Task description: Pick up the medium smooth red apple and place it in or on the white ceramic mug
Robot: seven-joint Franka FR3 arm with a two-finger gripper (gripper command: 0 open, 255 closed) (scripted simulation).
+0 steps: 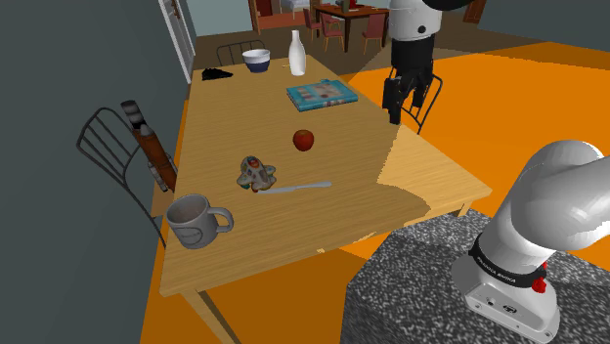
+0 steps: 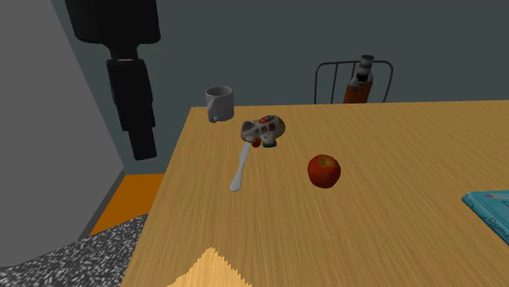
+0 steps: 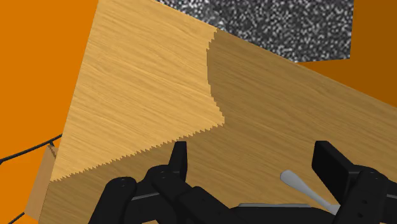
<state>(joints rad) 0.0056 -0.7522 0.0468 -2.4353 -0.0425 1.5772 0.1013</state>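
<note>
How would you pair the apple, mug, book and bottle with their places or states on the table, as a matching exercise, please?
Things:
1. apple
2. mug
3. book
4. bottle

Places or states:
A. upright beside the bowl
B. mid-table, just past the toy
C. lying flat, blue cover up
D. by the table corner at the shoulder view's lower left

Pairs: 1-B, 2-D, 3-C, 4-A
</note>
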